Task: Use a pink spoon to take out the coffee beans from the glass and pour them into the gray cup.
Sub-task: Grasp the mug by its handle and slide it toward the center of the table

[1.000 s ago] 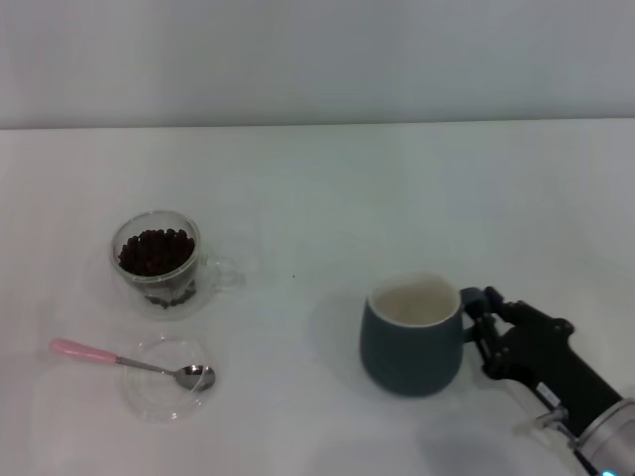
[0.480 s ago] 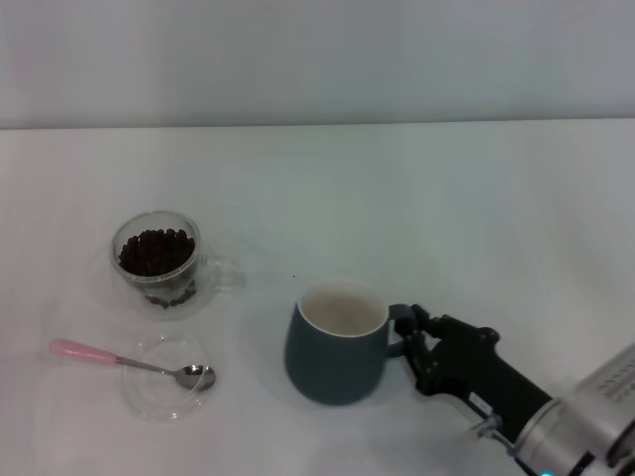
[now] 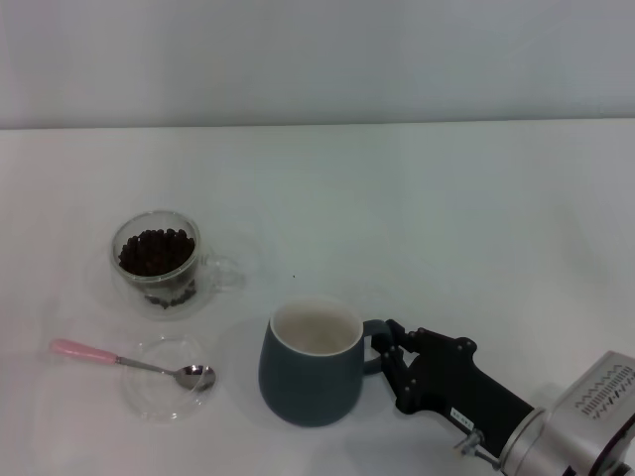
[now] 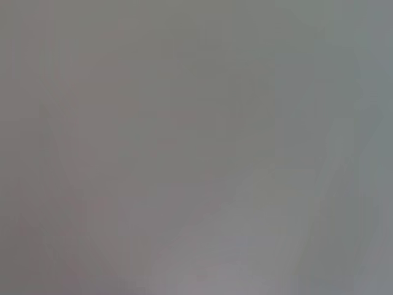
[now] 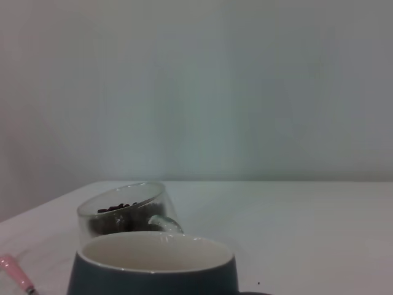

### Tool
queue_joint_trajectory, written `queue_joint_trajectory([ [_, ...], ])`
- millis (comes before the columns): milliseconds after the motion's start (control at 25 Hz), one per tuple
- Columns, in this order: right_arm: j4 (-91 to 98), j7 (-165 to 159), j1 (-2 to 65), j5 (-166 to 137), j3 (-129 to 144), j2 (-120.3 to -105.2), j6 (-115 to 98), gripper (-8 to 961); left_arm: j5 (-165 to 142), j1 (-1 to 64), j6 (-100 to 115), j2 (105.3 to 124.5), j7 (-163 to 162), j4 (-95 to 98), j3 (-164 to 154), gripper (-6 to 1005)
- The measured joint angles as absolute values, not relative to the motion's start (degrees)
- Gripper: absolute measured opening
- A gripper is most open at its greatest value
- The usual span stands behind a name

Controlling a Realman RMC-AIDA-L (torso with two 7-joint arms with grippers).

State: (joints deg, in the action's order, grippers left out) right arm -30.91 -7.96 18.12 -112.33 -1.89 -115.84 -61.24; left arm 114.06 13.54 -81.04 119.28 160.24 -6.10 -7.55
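While white table (image 3: 446,198) meets gray wall (image 3: 317,59), right claw (image 3: 382,349) grips gray cup (image 3: 310,365).

- The head view looks forward and down from above onto the white table (image 3: 446,198); the right gripper (image 3: 389,359) enters at its lower right, its fingers closed on the handle of the gray cup (image 3: 310,365).
- The right wrist view sits low, just behind that gripper, facing level across the gray cup (image 5: 153,264) toward the glass (image 5: 123,215).
- Both views share cup, glass (image 3: 159,258) and pink spoon (image 3: 129,362).
- The left wrist view shows only featureless gray.
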Motion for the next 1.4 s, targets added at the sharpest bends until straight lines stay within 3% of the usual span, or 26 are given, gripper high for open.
queue_joint_trajectory([
  [1280, -30.2, 4.0, 17.5, -114.3, -1.8, -115.75, -61.4, 115, 114.3, 15.3, -79.6, 119.22, 160.1, -6.1, -7.6, 892],
  [1400, -30.1, 4.0, 17.5, -114.3, -1.7, -115.75, -61.3, 148, 114.3, 15.3, -79.6, 119.27, 160.1, -6.1, -7.6, 892],
])
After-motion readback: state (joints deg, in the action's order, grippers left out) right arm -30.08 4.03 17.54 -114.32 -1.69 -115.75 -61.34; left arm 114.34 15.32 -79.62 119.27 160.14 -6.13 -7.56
